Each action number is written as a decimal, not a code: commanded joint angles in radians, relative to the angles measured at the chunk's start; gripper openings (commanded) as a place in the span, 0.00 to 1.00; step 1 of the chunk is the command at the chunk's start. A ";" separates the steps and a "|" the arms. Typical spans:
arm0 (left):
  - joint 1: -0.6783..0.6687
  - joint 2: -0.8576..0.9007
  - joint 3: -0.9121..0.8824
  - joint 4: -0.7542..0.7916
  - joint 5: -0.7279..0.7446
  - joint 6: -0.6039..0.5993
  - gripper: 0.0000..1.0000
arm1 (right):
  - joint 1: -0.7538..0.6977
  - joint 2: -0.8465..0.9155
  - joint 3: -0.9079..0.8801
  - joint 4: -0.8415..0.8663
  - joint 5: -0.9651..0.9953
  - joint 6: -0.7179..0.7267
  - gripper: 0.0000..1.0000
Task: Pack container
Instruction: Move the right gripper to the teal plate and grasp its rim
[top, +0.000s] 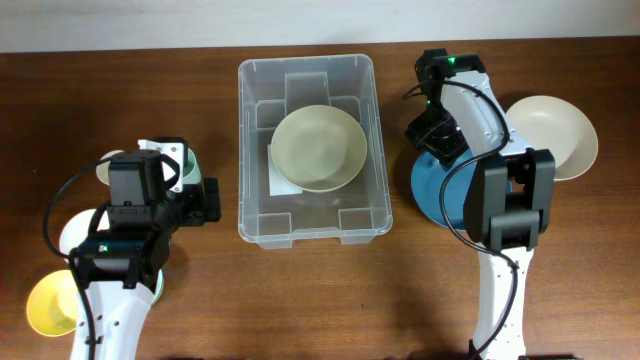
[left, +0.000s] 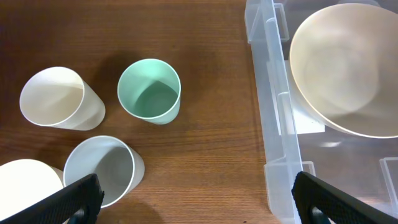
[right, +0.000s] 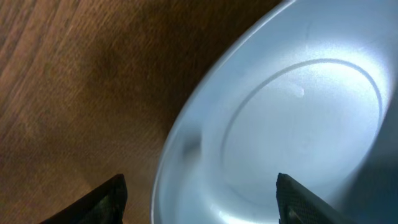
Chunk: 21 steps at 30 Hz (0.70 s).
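Observation:
The clear plastic container (top: 247, 150) stands in the middle of the table with a cream bowl (top: 318, 148) inside it. In the left wrist view its wall (left: 273, 112) and the bowl (left: 348, 68) show at the right. My left gripper (left: 199, 208) is open and empty over bare wood, between a grey cup (left: 102, 168) and the container wall; from overhead it (top: 203, 200) is left of the container. My right gripper (right: 202, 208) is open and empty, just above the left rim of a blue plate (right: 292, 112). From overhead it (top: 437, 140) is right of the container.
A green cup (left: 149, 90) and a white cup (left: 56, 98) stand left of the container. A yellow bowl (top: 50, 305) and a white bowl (top: 72, 235) sit at the front left. A cream bowl (top: 555, 135) lies beside the blue plate (top: 440, 195) at the right.

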<state>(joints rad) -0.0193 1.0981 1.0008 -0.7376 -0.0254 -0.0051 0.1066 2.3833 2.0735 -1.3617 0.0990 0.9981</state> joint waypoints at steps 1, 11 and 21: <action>0.005 0.002 0.016 0.003 0.015 -0.010 1.00 | 0.004 0.035 -0.007 -0.008 0.006 0.013 0.72; 0.005 0.002 0.016 0.003 0.015 -0.010 0.99 | 0.004 0.058 -0.007 -0.016 0.006 0.013 0.52; 0.005 0.002 0.016 0.003 0.015 -0.010 0.99 | 0.004 0.058 -0.007 -0.027 0.006 0.013 0.07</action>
<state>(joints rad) -0.0193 1.0981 1.0008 -0.7376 -0.0254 -0.0051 0.1066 2.4321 2.0735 -1.3846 0.0990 0.9958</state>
